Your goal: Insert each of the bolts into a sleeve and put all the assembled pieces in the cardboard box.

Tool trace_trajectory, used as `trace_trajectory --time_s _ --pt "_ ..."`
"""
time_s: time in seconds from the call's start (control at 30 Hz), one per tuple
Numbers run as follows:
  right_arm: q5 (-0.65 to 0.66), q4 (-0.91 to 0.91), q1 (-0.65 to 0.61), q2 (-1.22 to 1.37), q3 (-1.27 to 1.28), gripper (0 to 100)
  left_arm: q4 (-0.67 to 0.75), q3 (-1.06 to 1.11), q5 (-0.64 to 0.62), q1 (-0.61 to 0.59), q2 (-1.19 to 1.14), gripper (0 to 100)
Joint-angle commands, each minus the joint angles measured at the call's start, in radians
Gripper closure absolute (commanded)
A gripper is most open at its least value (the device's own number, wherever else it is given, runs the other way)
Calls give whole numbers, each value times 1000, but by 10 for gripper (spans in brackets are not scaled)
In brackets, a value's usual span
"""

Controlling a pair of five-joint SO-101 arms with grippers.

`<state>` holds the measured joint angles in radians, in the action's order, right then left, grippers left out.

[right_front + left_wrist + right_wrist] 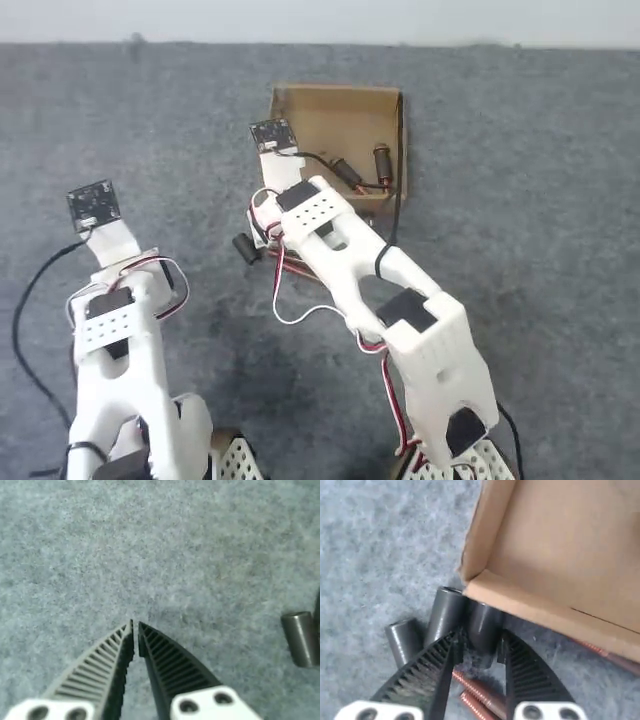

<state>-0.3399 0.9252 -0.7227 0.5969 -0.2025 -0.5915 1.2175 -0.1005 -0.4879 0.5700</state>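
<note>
Right end effector (481, 633) astride sleeve (483, 620), lengthwise

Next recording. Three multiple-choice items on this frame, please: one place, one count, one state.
1. Where is the sleeve between the right tool's fingers?
A) on the carpet by the box's corner
B) in the box
C) atop another sleeve

2. How many sleeves does the right wrist view show?
A) one
B) three
C) five

3. The left tool is:
A) shut and empty
B) wide open
C) holding a sleeve

1A: it stands outside the box wall.
2B: two more sleeves stand beside it.
3A: its fingertips meet over bare carpet.
</note>
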Motion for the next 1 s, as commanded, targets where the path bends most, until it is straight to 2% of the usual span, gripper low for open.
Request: trace_trajectory --time_s 0.0,0.57,0.7,0.97 --pt "-8 -5 -7 -8 -61 896 32 -45 -5 6 0 987" --pt "-5 -4 13 87 -127 902 31 -44 -5 6 3 987" --pt "-3 -1 13 88 -126 991 31 -42 -5 6 5 987" --pt "-2 105 44 73 -127 991 31 -42 -3 3 5 987"
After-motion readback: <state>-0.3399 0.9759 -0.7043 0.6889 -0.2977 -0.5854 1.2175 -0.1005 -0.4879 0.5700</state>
